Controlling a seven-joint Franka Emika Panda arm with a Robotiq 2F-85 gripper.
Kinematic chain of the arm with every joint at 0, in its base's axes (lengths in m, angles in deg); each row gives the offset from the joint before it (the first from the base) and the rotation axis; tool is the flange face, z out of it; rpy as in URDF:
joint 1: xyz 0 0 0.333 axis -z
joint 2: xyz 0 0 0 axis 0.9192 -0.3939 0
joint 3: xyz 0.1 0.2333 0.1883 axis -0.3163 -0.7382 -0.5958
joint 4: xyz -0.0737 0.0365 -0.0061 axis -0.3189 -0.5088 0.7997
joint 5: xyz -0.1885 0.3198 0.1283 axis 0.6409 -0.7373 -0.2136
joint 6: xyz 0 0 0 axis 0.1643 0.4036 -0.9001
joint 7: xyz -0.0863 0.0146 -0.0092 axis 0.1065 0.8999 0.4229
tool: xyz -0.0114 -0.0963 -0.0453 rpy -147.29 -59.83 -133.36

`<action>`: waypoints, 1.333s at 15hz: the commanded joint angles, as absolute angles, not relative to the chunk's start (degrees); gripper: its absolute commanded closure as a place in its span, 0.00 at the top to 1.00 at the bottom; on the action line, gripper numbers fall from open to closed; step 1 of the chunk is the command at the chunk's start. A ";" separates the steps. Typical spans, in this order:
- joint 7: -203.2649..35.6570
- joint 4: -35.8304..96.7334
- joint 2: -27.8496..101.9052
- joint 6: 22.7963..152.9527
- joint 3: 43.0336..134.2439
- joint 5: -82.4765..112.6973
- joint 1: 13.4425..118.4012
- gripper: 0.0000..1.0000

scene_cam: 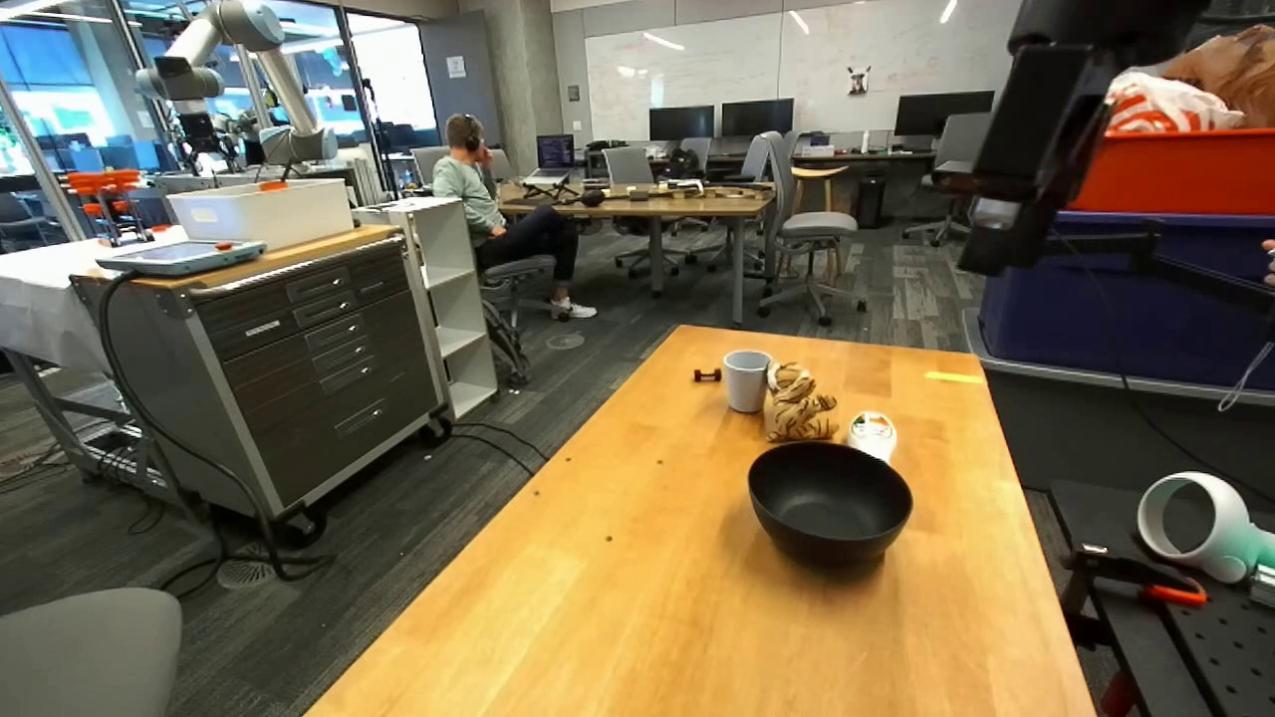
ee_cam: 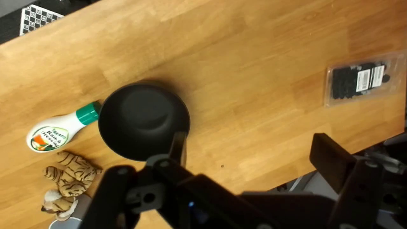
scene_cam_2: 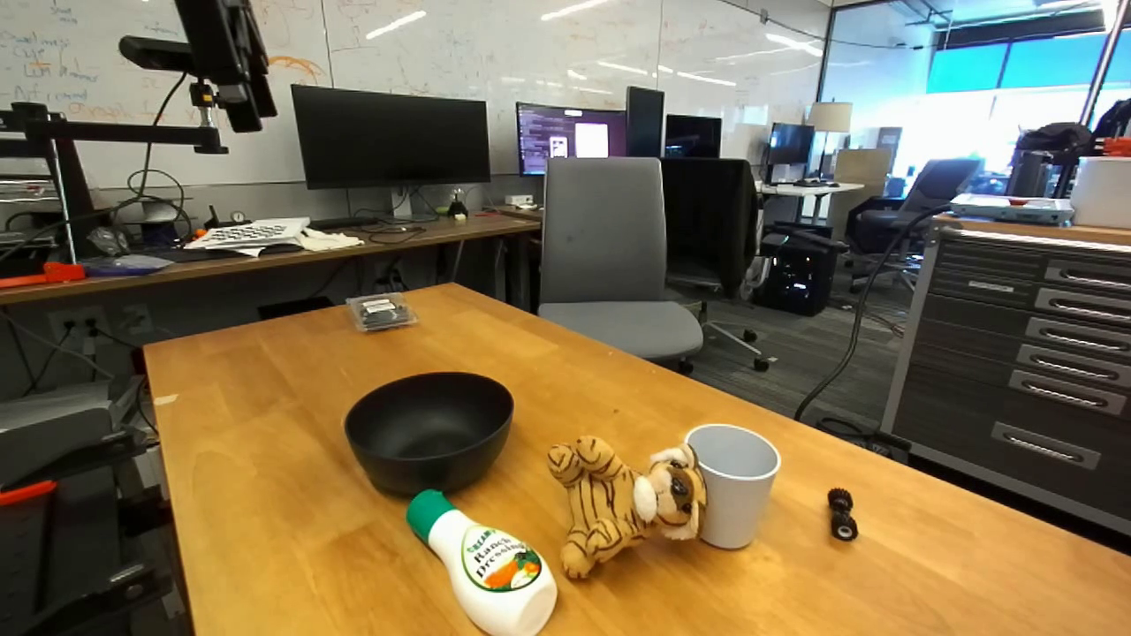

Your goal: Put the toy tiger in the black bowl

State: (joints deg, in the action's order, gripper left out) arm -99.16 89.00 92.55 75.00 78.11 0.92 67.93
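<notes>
The toy tiger (scene_cam: 794, 410) is a tan plush with dark stripes, on the wooden table. In an exterior view the tiger (scene_cam_2: 610, 505) lies tilted, its head against the light-grey mug. It shows at the lower left of the wrist view (ee_cam: 74, 176). The black bowl (scene_cam: 822, 548) stands upright near it and looks empty; it is also in the other views (scene_cam_2: 433, 473) (ee_cam: 143, 111). My gripper (ee_cam: 249, 140) is open with nothing between its fingers. It is high above the table in both exterior views (scene_cam: 996, 239) (scene_cam_2: 243, 110), away from the tiger. One finger overlaps the bowl's edge in the wrist view.
The light-grey mug (scene_cam_2: 738, 495) touches the tiger's head. A white dressing bottle (scene_cam_2: 495, 570) with a green cap lies close to the bowl. A small dark dumbbell (scene_cam_2: 842, 514) lies beyond the mug. A clear plastic package (ee_cam: 362, 81) lies near the table's end.
</notes>
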 commanded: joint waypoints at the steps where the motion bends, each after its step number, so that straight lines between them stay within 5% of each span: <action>1: -102.96 83.77 85.11 79.84 77.08 3.86 71.28 1.00; 20: -114.30 67.96 64.90 83.63 83.62 14.31 77.97 1.00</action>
